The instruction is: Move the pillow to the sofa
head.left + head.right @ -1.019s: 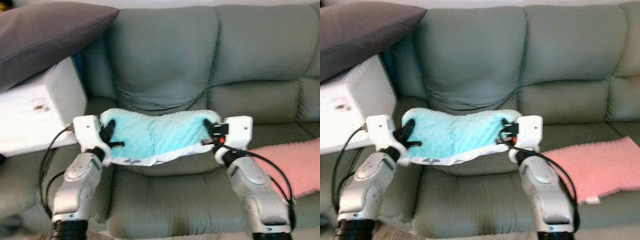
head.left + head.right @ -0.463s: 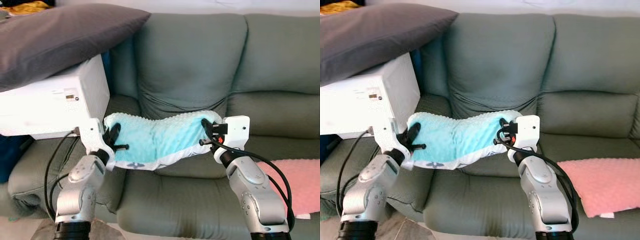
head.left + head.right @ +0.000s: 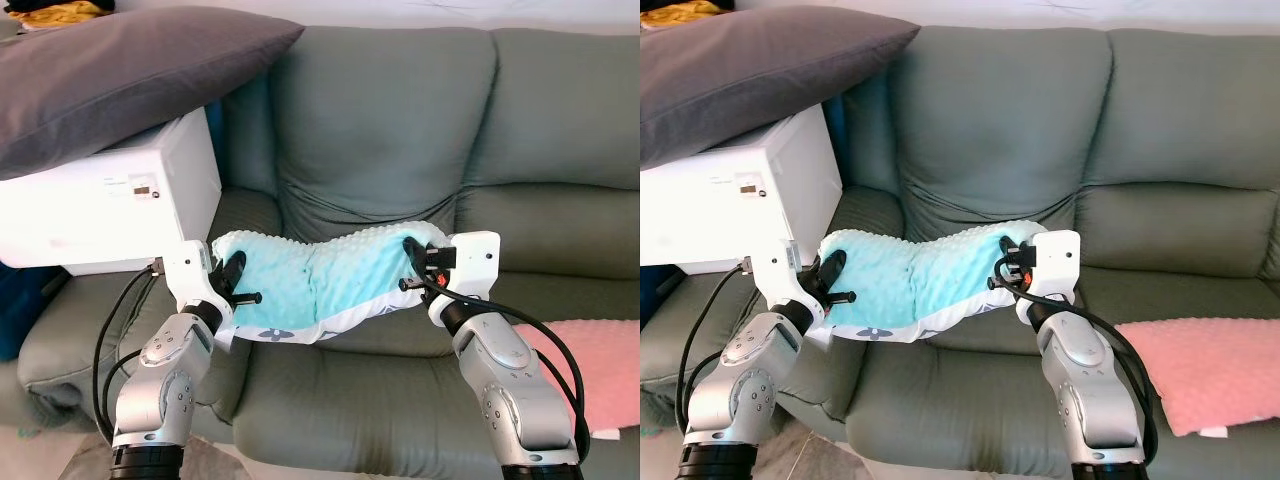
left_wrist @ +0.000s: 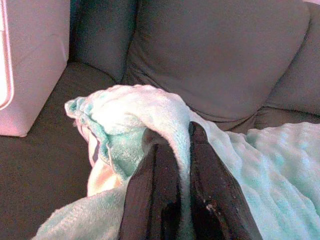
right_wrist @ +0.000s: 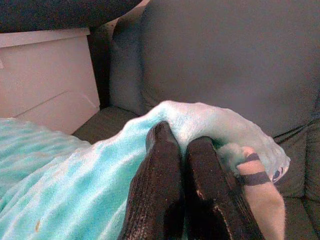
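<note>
A light turquoise dotted pillow [image 3: 320,285] with a white printed underside hangs stretched between my two grippers, above the seat of the grey-green sofa [image 3: 380,130]. My left gripper [image 3: 232,272] is shut on its left end, the fabric pinched between the black fingers [image 4: 155,195]. At the pillow's right end my right gripper [image 3: 412,262] is shut on it as well, its fingers [image 5: 165,190] pressed together on the edge. The pillow sags a little in the middle and does not touch the seat cushion [image 3: 350,400].
A white box-like appliance [image 3: 110,200] sits on the sofa's left end, with a large dark grey pillow [image 3: 120,70] lying on top. A pink dotted pillow [image 3: 600,370] lies on the right seat. The middle seat lies directly under the turquoise pillow.
The camera has swung left and drawn back, bringing the white appliance further into view. Both grippers keep their hold on the turquoise pillow, which hangs slightly lower on its left side.
</note>
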Robot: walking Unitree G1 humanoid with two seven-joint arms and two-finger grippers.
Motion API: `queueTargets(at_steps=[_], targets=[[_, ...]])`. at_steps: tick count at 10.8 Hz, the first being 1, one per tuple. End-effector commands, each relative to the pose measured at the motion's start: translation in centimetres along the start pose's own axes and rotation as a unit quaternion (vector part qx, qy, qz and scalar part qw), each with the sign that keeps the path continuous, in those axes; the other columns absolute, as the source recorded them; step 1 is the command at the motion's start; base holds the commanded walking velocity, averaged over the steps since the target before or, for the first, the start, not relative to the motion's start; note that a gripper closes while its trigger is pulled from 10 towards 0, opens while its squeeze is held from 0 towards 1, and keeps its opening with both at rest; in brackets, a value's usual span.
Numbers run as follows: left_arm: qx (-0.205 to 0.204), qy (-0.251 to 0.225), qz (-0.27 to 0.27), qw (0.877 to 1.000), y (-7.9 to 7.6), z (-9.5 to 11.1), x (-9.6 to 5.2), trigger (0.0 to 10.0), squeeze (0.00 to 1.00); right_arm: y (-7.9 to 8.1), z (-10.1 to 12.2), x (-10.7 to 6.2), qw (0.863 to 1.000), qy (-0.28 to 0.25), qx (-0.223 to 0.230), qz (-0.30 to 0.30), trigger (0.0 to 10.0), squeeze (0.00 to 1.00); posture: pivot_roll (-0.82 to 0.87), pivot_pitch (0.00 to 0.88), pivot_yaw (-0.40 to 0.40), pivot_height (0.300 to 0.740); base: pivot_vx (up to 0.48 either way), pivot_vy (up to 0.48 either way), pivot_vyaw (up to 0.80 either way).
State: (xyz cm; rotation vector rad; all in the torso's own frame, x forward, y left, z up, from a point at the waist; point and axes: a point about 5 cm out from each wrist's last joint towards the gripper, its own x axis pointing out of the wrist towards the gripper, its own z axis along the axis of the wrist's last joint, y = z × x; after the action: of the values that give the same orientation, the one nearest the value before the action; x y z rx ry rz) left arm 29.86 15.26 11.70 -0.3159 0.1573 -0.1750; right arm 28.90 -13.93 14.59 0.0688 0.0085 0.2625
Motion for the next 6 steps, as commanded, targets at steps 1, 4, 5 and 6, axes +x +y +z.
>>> queueTargets(at_steps=[1,4,5,6], targets=[[0.008,-0.005,-0.015,1.000,-0.47,0.45,-0.05,10.0,0.00,0.26,0.27,0.07,1.000,-0.004,-0.001,0.007,10.0,0.00,-0.18,0.000,0.040,0.740,0.000,0.000,0.00],[-0.002,-0.004,-0.017,1.000,-0.53,0.35,-0.09,10.0,0.00,0.26,0.25,0.01,1.000,-0.003,-0.001,0.007,10.0,0.00,-0.18,0.000,0.040,0.740,0.000,0.000,0.00],[-0.008,-0.006,-0.014,1.000,-0.44,0.43,-0.05,10.0,0.00,0.26,0.19,0.04,1.000,0.000,0.001,0.007,10.0,0.00,-0.18,0.000,0.039,0.740,0.000,0.000,-0.79],[-0.012,-0.006,-0.013,1.000,-0.42,0.43,-0.04,10.0,0.00,0.26,0.14,0.07,1.000,0.002,-0.001,0.007,10.0,0.00,-0.18,0.000,0.039,0.740,0.000,0.000,-0.79]])
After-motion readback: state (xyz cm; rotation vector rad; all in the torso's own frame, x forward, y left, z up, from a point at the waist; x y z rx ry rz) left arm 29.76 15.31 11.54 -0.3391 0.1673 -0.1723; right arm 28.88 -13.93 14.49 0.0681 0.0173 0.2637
